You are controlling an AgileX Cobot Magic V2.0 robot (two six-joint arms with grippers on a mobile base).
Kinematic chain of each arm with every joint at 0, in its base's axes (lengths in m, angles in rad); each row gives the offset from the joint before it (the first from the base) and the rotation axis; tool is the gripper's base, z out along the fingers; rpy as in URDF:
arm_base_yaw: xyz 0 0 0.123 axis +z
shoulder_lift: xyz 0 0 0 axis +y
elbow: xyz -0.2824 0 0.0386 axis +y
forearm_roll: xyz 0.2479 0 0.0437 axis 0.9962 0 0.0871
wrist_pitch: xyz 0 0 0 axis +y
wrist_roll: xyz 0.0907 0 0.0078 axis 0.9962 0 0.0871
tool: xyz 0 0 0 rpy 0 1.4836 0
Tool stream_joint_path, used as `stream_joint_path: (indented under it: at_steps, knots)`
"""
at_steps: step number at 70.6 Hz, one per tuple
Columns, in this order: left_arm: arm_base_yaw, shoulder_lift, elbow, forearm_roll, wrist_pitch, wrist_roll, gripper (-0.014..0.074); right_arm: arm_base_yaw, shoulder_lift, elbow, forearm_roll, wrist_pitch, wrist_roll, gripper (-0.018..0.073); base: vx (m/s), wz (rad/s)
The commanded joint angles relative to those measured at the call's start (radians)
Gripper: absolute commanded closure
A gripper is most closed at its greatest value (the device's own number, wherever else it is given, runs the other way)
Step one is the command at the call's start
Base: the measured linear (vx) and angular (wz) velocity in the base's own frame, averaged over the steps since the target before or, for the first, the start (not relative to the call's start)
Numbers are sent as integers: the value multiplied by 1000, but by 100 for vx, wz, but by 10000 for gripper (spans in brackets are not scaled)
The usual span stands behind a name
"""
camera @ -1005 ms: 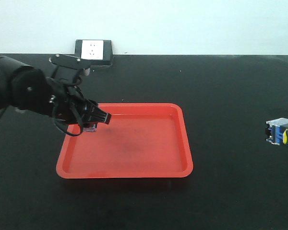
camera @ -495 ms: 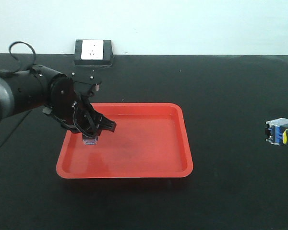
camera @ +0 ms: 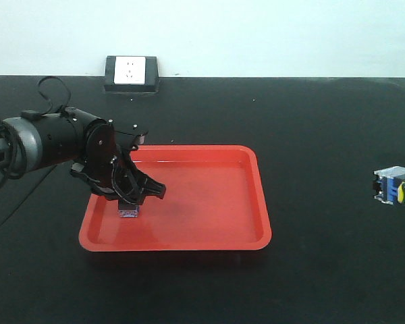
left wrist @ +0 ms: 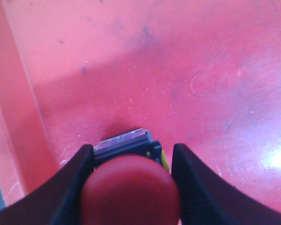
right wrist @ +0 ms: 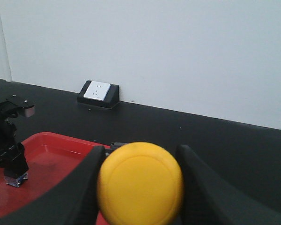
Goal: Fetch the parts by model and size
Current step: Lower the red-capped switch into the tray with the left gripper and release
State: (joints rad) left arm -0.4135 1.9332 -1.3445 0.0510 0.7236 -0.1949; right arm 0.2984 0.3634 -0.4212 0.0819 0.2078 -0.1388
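Left pincer (left wrist: 131, 157): clenched on the red button (left wrist: 130, 199), low over the tray (camera: 209, 209) floor by its left wall.
Our release: only once the base sits flat.
Right pincer (right wrist: 140, 154): grasping the yellow button (right wrist: 139, 187), well right of the tray.

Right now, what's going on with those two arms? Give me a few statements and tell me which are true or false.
The left gripper holds the red-capped switch inside the red tray. True.
The right gripper is empty. False: it is shut on the yellow-capped switch.
The yellow-capped switch lies in the tray. False: it is held over the black table, well clear of the tray.
A white socket sits at the table's far edge. True.
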Motion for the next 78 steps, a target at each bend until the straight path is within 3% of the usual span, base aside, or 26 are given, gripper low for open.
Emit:
stream_joint_path:
  at_steps: [1, 9, 17, 47, 67, 78]
  knots:
    - [0, -44, -31, -6, -29, -6, 190, 0, 14, -32, -1, -87, 0, 565, 0, 0]
    - [-4, -58, -31, -3, -21, -2, 91, 0, 14, -32, -1, -87, 0, 565, 0, 0]
    - [-7, -97, -31, -3, -5, -2, 55, 0, 14, -32, -1, -87, 0, 565, 0, 0]
    - [-43, -429, -26, 3, 100, 32, 56, 0, 14, -32, -1, -84, 0, 565, 0, 0]
    - [-100, -725, -23, 5, 105, 64, 56, 0, 14, -32, -1, -84, 0, 565, 0, 0]
    - [-114, -911, 77, 10, 51, 105, 56, 0, 14, -32, -1, -84, 0, 565, 0, 0]
